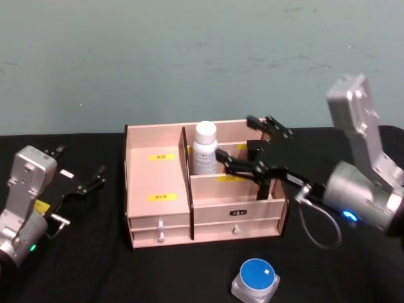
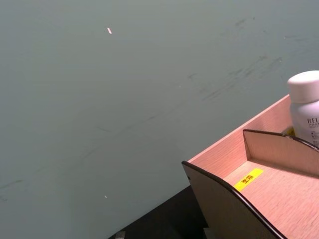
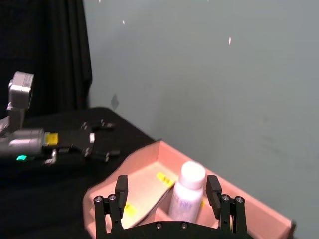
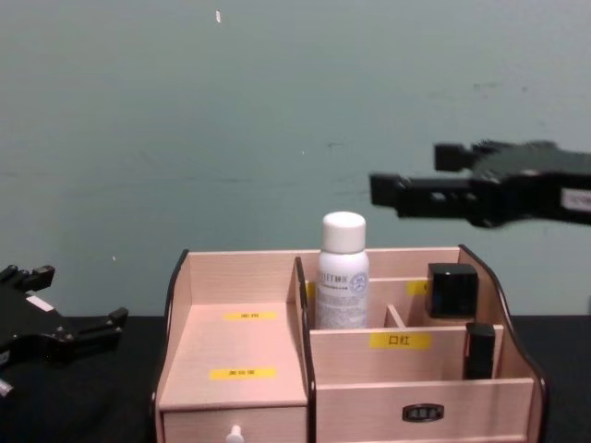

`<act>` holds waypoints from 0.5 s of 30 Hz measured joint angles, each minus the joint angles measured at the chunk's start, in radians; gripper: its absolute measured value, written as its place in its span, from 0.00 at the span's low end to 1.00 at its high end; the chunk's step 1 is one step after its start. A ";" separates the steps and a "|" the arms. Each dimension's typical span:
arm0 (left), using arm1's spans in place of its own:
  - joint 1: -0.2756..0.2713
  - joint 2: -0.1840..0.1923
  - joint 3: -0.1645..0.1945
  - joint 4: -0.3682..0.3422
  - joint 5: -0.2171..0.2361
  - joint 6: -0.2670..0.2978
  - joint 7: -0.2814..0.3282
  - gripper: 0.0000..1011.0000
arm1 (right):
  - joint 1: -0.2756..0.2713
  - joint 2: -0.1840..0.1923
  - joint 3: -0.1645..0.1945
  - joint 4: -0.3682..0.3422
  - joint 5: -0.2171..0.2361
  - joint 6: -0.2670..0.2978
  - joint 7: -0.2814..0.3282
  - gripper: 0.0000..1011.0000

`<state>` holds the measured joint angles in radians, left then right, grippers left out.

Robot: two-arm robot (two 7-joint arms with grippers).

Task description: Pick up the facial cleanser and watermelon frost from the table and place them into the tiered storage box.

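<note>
Obs: right gripper [image 1: 233, 135] jaws apart; white-capped cleanser bottle [image 1: 204, 148] upright in pinkish wooden tiered box [image 1: 154, 128], ahead of and below jaws; retreat high, clear of cap; blue-lidded grey jar [image 1: 259, 276] next; left gripper [image 1: 81, 161] parked, jaws apart.

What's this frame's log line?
right gripper open above pinkish wooden tiered box; white bottle upright inside; blue-lidded jar on black table; left gripper open, parked

Head above, chest level: shared storage box [image 1: 158, 178]
</note>
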<state>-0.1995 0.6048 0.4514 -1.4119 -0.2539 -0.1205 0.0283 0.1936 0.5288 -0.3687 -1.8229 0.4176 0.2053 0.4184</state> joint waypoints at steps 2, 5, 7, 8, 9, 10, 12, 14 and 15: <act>0.000 0.000 0.000 0.000 0.000 0.000 0.000 1.00 | -0.049 0.024 0.017 -0.043 0.013 0.014 -0.015 0.99; 0.000 0.000 0.000 0.000 0.000 0.000 0.000 1.00 | -0.109 0.050 0.038 -0.091 0.027 0.024 -0.035 0.99; 0.000 0.000 0.000 0.000 0.000 0.000 0.000 1.00 | -0.135 0.060 0.047 -0.111 0.030 0.026 -0.045 0.99; 0.000 0.000 0.000 0.000 0.000 0.000 0.000 1.00 | -0.148 0.065 0.052 -0.120 0.032 0.027 -0.050 0.99; 0.000 0.000 0.000 0.000 0.000 0.000 0.000 1.00 | -0.173 0.073 0.062 -0.139 0.036 0.029 -0.060 0.99; 0.000 0.000 0.000 0.000 0.000 0.000 0.000 1.00 | -0.185 0.076 0.066 -0.148 0.038 0.030 -0.066 0.99; 0.000 0.000 0.000 0.000 0.000 0.000 0.000 1.00 | -0.209 0.082 0.075 -0.164 0.043 0.034 -0.076 0.99; 0.000 0.000 0.000 0.000 0.000 0.000 0.000 1.00 | -0.255 0.094 0.092 -0.197 0.053 0.047 -0.092 0.99; 0.000 0.000 0.000 0.000 0.000 0.000 0.000 1.00 | -0.265 0.097 0.097 -0.206 0.055 0.051 -0.095 0.99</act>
<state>-0.1995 0.6047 0.4514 -1.4120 -0.2539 -0.1205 0.0283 -0.0714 0.6255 -0.2722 -2.0285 0.4731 0.2560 0.3236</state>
